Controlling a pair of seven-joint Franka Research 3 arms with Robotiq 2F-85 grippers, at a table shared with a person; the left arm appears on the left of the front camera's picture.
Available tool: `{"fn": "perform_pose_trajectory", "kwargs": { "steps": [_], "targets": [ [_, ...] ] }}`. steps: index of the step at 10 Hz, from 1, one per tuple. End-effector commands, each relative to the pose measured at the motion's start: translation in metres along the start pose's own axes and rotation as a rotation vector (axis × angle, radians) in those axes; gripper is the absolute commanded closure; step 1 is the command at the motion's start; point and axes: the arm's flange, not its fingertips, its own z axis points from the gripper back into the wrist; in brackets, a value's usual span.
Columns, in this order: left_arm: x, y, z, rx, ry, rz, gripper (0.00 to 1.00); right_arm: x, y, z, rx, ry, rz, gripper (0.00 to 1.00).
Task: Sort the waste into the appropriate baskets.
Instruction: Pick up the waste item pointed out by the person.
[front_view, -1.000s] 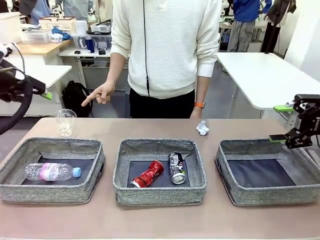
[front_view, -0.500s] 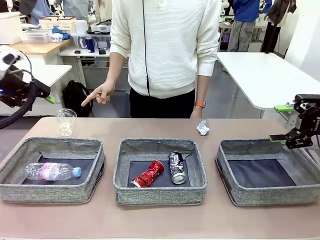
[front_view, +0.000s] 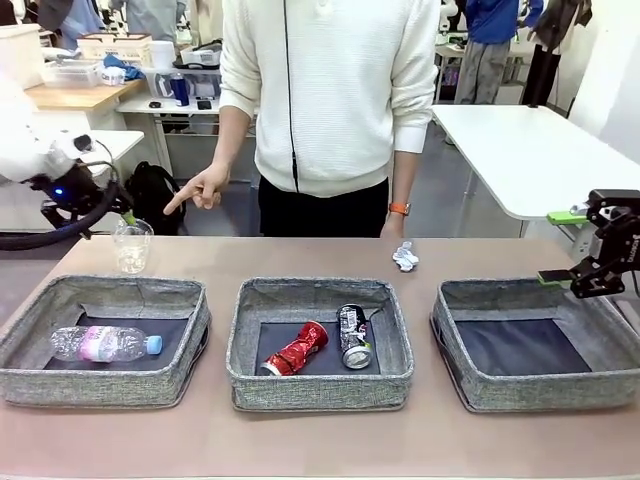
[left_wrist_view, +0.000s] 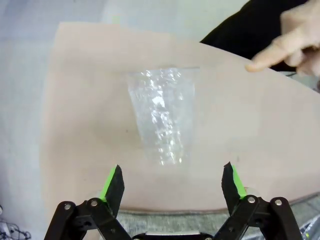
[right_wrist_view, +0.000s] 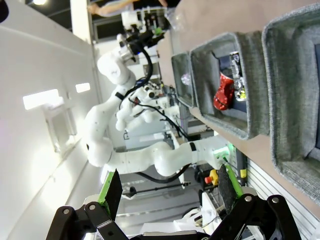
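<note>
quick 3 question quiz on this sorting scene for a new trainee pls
1. True or false: the plastic bottle lies in the left basket.
2. What lies in the middle basket? A: a red can and a dark can. B: a glass jar. C: nothing.
3. Fill in: the open left end effector faces the clear ____ standing on the table.
Key: 1 true; 2 A; 3 cup.

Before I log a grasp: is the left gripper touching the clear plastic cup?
Apart. The left wrist view shows table between the clear plastic cup and each jaw of the left gripper.
</note>
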Motion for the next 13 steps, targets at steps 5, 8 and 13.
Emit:
{"fn": "perform_pose_trajectory", "kwargs": {
  "steps": [5, 8, 13],
  "targets": [
    [0.05, 0.0, -0.069, 0.081, 0.049, 0.065, 0.0, 0.001, 0.005, 0.002, 0.011, 0.006, -0.009, 0.0],
    [0.058, 0.003, -0.093, 0.101, 0.054, 0.075, 0.0, 0.001, 0.005, 0.002, 0.011, 0.006, -0.009, 0.0],
    [0.052, 0.002, -0.097, 0.109, 0.086, 0.073, 0.3, 0.001, 0.005, 0.002, 0.011, 0.006, -0.009, 0.0]
  ]
}}
